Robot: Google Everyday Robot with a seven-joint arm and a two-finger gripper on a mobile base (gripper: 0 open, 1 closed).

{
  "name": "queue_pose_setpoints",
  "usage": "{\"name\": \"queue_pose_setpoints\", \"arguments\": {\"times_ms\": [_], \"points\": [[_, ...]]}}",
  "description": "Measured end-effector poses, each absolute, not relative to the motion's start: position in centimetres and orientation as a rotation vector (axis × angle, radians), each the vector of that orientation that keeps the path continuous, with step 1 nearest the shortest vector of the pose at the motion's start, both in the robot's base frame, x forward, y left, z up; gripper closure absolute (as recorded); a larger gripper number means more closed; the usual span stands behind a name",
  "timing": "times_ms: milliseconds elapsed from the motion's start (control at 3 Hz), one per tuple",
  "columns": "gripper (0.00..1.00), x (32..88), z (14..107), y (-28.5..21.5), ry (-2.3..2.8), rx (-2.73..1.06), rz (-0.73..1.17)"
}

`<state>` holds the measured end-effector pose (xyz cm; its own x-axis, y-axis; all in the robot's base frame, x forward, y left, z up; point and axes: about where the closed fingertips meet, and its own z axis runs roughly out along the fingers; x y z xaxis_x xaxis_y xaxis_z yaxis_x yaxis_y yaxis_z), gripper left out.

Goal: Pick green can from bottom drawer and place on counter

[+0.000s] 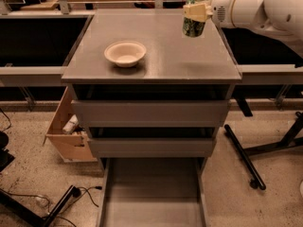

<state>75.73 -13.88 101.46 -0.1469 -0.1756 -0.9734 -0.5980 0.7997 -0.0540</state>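
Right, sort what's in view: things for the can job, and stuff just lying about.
For the job: green can, gripped by the claw at the counter's far right corner; open bottom drawer.
Lying about: white bowl on the counter; cardboard box beside the cabinet; floor cables.

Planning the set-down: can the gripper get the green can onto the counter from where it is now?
Probably yes. The gripper, shut on the green can, is over the right rear part of the counter. The surface beneath looks bare, and the bowl sits well to the left.
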Motion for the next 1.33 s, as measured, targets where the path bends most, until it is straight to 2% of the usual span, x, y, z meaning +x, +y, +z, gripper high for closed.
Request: {"name": "queue_pose_setpoints", "arguments": {"times_ms": [667,1000,1333], "points": [[1.00,86.6,101.8,-12.0,1.725,-0.474,0.479],[1.00,91.3,102.4,-12.3,1.700,-0.388,0.446],[1.00,93.4,100.8,-13.4,1.735,-0.330,0.405]]}}
